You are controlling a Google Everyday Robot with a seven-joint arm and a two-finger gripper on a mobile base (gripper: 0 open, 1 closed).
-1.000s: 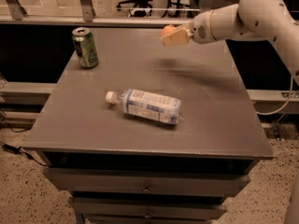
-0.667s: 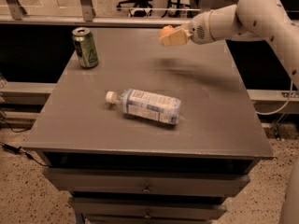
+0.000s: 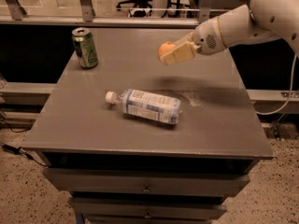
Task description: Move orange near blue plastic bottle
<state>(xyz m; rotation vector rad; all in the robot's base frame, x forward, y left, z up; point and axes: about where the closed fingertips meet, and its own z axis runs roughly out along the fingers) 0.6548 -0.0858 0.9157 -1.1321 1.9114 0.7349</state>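
Camera view shows you the gripper [image 3: 175,54] raised above the table's [image 3: 219,125] far half, clenched on the orange [image 3: 163,48]. Judge it firm, round and light, likely to roll once freed, so grip it across its widest part. Your blue plastic bottle [image 3: 148,107] lies on its side below, nearer the front edge, well apart from the green can [image 3: 85,48].

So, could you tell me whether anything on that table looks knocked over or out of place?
The blue plastic bottle lies on its side mid-table, unlike the upright green can. The gripper holds the orange above the table. Nothing spilled.
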